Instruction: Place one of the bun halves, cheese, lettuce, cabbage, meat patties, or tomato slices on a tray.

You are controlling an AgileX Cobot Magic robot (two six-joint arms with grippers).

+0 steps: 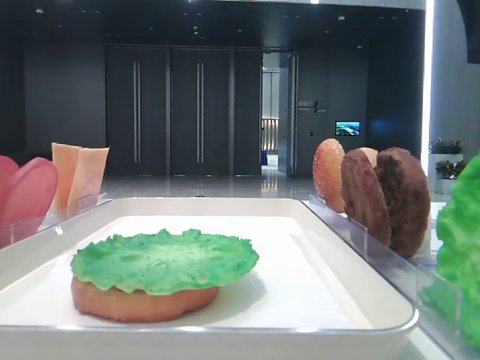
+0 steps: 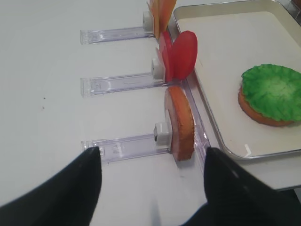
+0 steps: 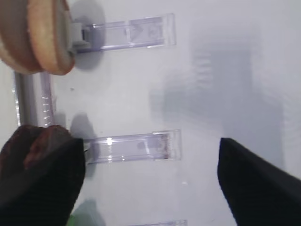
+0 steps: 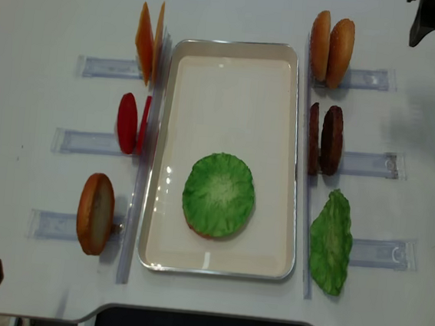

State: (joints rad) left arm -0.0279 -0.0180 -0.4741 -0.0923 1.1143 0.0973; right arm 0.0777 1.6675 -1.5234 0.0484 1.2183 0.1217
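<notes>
Although the tray (image 4: pixel 236 53) already carries a bun half (image 1: pixel 139 300) with a lettuce leaf (image 4: pixel 219 194) laid flat on top of it, most of the ingredients are not yet moved, so I judge the task to be in its early part. The stack lies in the near half of the tray, and the far half is bare white liner. On the left side of the tray, in clear plastic holders (image 4: pixel 107 68), stand upright the cheese slices (image 4: pixel 147 41), the tomato slices (image 4: pixel 131 122) and one more bun half (image 4: pixel 95 213). On the right side stand two bun halves (image 4: pixel 330 49), the meat patties (image 4: pixel 324 139) and a second lettuce leaf (image 4: pixel 329 242), which leans on its holder. The right gripper (image 3: pixel 150 183) has its jaws wide apart and holds nothing; it hangs high at the far right corner of the table, away from the meat patties, but in its wrist view one finger overlaps a patty (image 3: pixel 33 146), so I think a patty could be the next piece, but this is only my guess. The left gripper (image 2: pixel 153 179) is also spread open and empty, and it hovers near the single bun half on the left side. What is left is to grasp a piece, carry it over the rim and put it down on the tray.
</notes>
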